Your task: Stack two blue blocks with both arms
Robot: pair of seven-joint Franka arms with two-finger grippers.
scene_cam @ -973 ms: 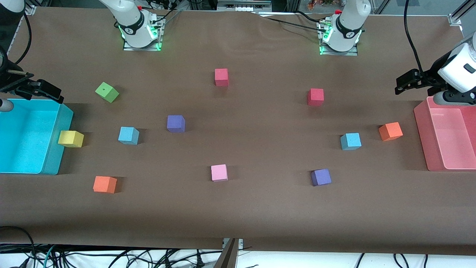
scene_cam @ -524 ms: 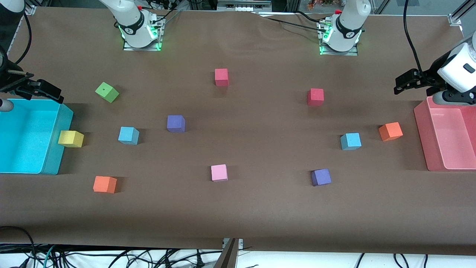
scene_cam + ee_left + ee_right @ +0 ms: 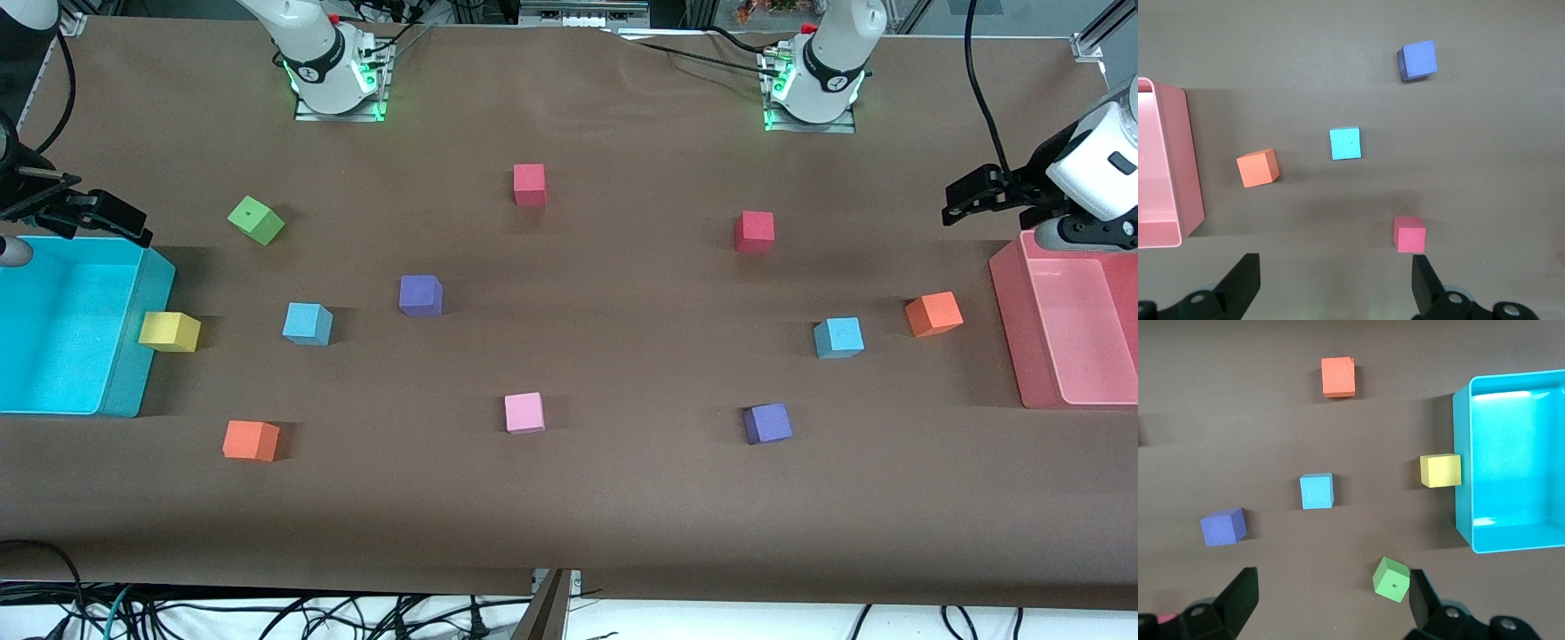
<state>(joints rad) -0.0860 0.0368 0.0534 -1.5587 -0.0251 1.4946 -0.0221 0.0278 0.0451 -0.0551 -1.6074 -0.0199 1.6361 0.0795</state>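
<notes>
A: Any writing, labels or numbers to read on the cubes, the bins or the table (image 3: 569, 507)?

B: None. The cubes' faces are plain (one green cube (image 3: 255, 220) has a dark dot, not a character). The round marks on the arm bases are too small to make out.

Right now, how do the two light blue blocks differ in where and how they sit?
One blue block lies toward the right arm's end, between the yellow cube and a purple cube; the other blue block lies toward the left arm's end, beside an orange cube. The first sits slightly farther from the front camera. Both are the same colour and size, resting unheld on the table.
</notes>
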